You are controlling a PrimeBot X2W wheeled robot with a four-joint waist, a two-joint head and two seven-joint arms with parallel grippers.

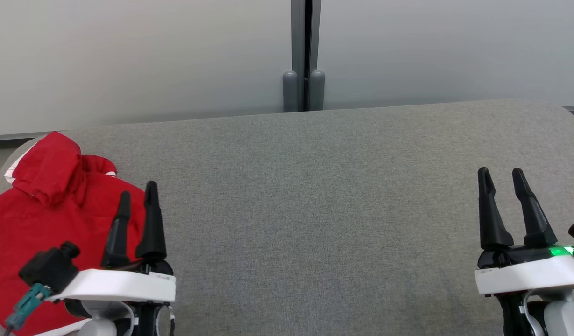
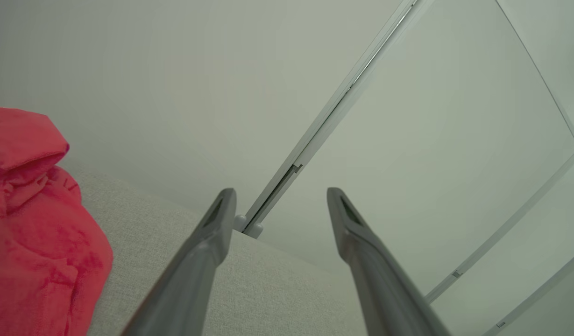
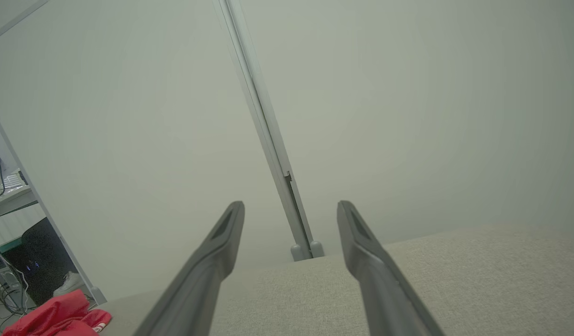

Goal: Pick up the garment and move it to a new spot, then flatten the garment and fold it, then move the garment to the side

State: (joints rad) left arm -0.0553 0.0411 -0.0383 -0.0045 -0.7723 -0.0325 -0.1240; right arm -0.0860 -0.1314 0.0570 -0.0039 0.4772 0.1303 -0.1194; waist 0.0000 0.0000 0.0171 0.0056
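Observation:
The garment [image 1: 48, 210] is red with white trim and lies folded at the left end of the grey fabric table [image 1: 315, 196]. It shows at the left edge of the left wrist view [image 2: 30, 224] and small at the lower left of the right wrist view [image 3: 58, 317]. My left gripper [image 1: 136, 198] hovers open at the garment's right edge, over its red cloth, nothing between its fingers [image 2: 212, 233]. My right gripper [image 1: 501, 177] stands open far to the right over bare table, also holding nothing [image 3: 291, 210].
A pale partition wall with a grey vertical post [image 1: 305, 56] runs along the table's far edge. The table's corners are rounded. Beyond the wall's left end, the right wrist view shows a desk and cables [image 3: 11, 261].

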